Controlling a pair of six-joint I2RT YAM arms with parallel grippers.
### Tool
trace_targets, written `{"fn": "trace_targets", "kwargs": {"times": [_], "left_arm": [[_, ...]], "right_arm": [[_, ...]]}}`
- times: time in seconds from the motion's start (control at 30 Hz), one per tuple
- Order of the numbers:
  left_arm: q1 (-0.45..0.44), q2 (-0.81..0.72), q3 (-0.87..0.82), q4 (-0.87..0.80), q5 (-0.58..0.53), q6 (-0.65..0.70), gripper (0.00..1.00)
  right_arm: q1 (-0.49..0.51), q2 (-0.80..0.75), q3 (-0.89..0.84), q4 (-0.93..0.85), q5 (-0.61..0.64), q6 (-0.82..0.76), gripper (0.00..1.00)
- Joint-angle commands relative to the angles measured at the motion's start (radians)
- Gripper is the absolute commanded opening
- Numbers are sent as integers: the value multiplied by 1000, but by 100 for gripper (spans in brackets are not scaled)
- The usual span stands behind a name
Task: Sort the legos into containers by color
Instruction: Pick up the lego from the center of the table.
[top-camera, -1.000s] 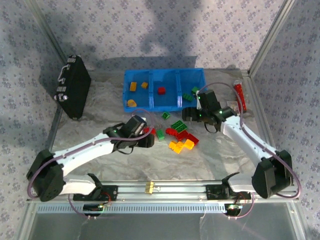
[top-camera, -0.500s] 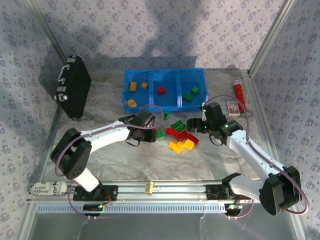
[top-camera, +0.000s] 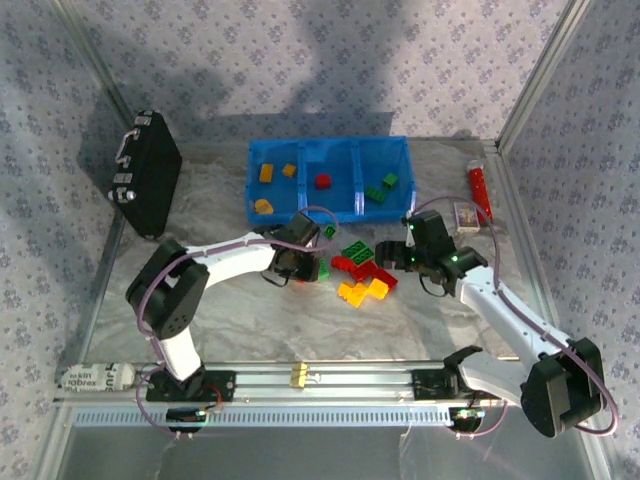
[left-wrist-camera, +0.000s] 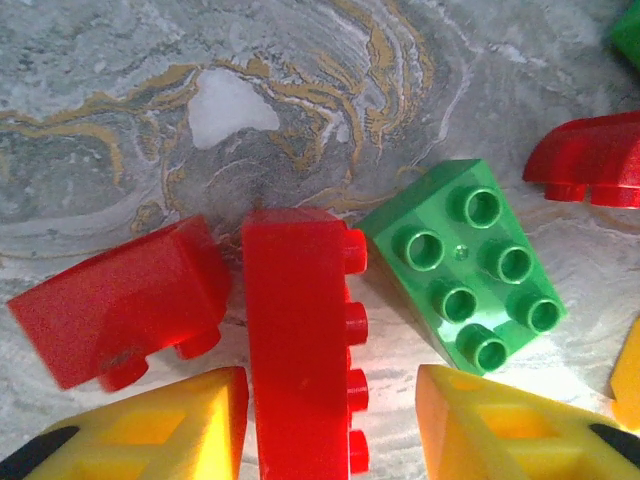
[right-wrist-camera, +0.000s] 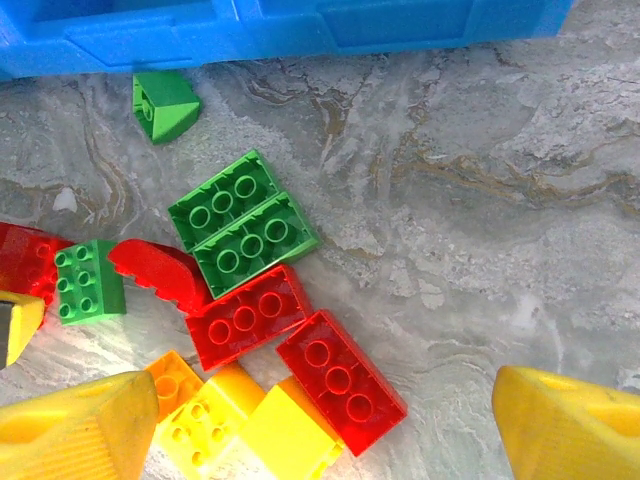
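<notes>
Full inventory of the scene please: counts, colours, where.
blue tray: 1, blue, far centre, three compartments
yellow/orange legos: 3, yellow/orange, left compartment
red lego: 1, red, middle compartment
green legos: 2, green, right compartment
loose legos: about 11, red/green/yellow, table in front of tray
black case: 1, black, far left
red tube: 1, red, far right
white box: 1, white, beside tube
left gripper: 1, yellow, open, red brick between its jaws
right gripper: 1, yellow, open over loose pile
</notes>
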Motion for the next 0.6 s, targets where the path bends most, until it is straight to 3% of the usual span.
{"fn": "trace_targets", "kwargs": {"times": [0.0,0.07,0.17,0.23,0.57], "left_arm": [[1,26,29,-30,12,16,45],[1,33,27,-35,10,17,40],[-2,25,32,-54,7,20,19],[-11,2,41,-76,-13,25,12],[-21,-148,164,-159,-68,61,11]], "right_arm": [[-11,-35,-18,-7,-5,13,89],[-18,-45,-29,-6,-9,16,88],[-25,-54,-41,-6,-14,18,88],[-28,-59,-46,-7,-18,21,88],[-33,-86,-64,-8,-24,28,88]]}}
